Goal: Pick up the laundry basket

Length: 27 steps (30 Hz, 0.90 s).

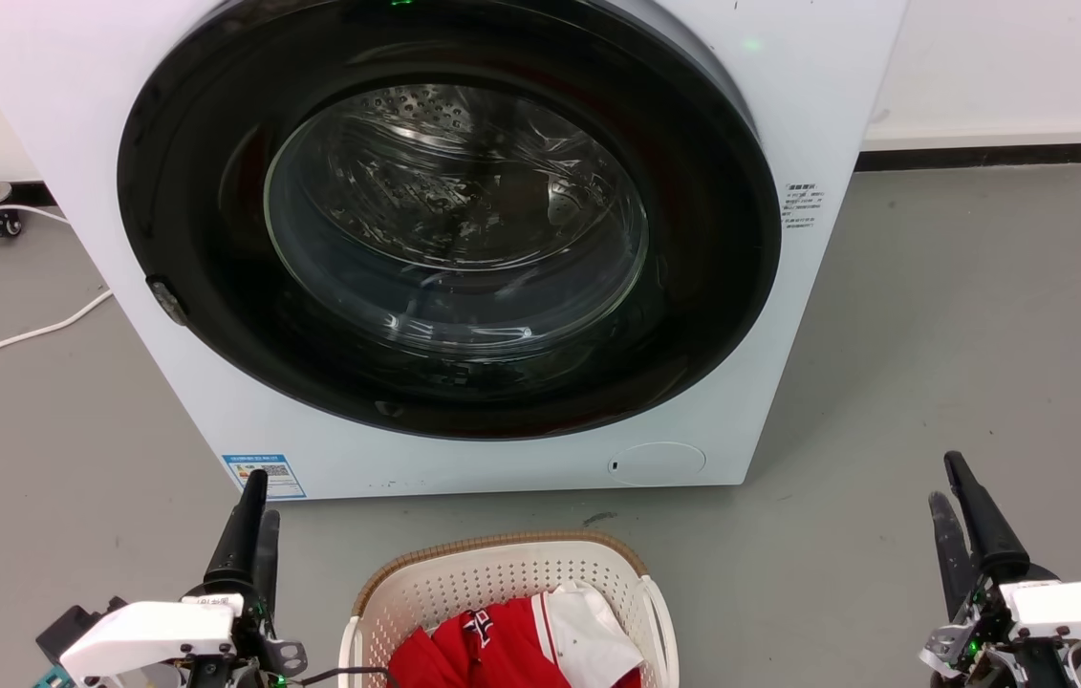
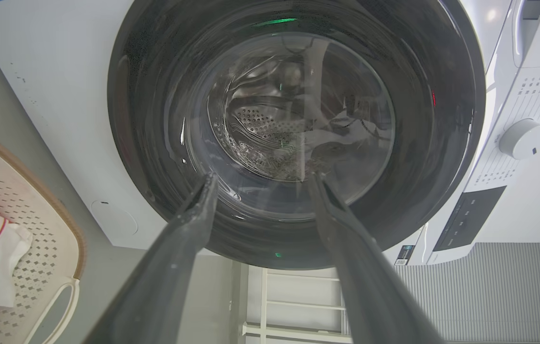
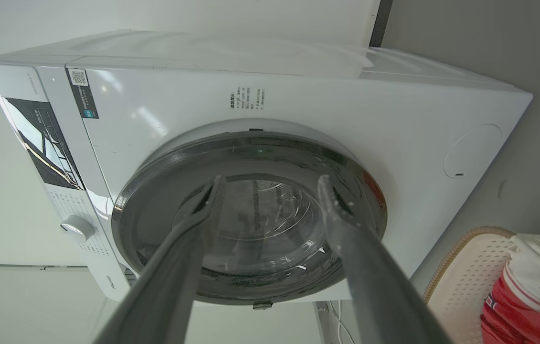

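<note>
Grey floor (image 1: 961, 315) runs up to a pale wall, and a white front-loading washing machine (image 1: 81, 191) stands square in the middle. Its round dark door (image 1: 454, 220) is closed and the steel drum shows through the glass. A white cable (image 1: 14, 334) trails over the floor on the machine's left.

The laundry basket (image 1: 492, 573) sits on the floor just in front of the machine, at the bottom of the head view. It is cream and perforated, with a brown woven rim. Red and white clothes (image 1: 492, 650) are heaped inside it, and a white side handle (image 1: 662, 621) curves off its right end.

In the head view the left gripper (image 1: 263, 502) and the right gripper (image 1: 945, 478) flank the basket, each well apart from it, with their fingers pointing towards the machine. Seen edge-on there, each pair looks nearly closed. The wrist views settle it: both pairs of fingers are spread with a clear gap between them, and neither holds anything.

The wrist views also take in the machine's control dial (image 2: 518, 138) and dark display panel (image 3: 40, 138). The left wrist view catches the basket at its left edge, and the right wrist view catches it in its lower right corner.
</note>
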Tool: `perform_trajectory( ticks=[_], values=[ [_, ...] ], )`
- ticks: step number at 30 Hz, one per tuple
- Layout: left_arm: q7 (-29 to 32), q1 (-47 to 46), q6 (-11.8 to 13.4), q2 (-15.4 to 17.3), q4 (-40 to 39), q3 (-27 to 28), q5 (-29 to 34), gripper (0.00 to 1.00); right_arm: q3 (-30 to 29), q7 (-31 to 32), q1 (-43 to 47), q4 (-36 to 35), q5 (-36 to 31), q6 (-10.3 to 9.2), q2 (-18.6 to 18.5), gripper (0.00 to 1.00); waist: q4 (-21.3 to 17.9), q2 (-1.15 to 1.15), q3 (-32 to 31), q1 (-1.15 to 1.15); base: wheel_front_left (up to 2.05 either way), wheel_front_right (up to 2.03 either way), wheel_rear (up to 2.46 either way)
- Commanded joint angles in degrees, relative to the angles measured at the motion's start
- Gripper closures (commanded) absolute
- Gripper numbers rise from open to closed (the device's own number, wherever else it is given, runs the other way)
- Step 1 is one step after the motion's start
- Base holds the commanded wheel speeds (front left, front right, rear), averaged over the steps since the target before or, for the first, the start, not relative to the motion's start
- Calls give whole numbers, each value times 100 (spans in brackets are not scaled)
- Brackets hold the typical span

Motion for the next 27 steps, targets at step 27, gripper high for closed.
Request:
perform_trajectory(
  ticks=[27],
  values=[
    [-682,-92,412,33,-788,-376,3334,0,410,-671,31,-1014,-3845,0,-20,0,-4,0,50,0,0,0,0]
  ],
)
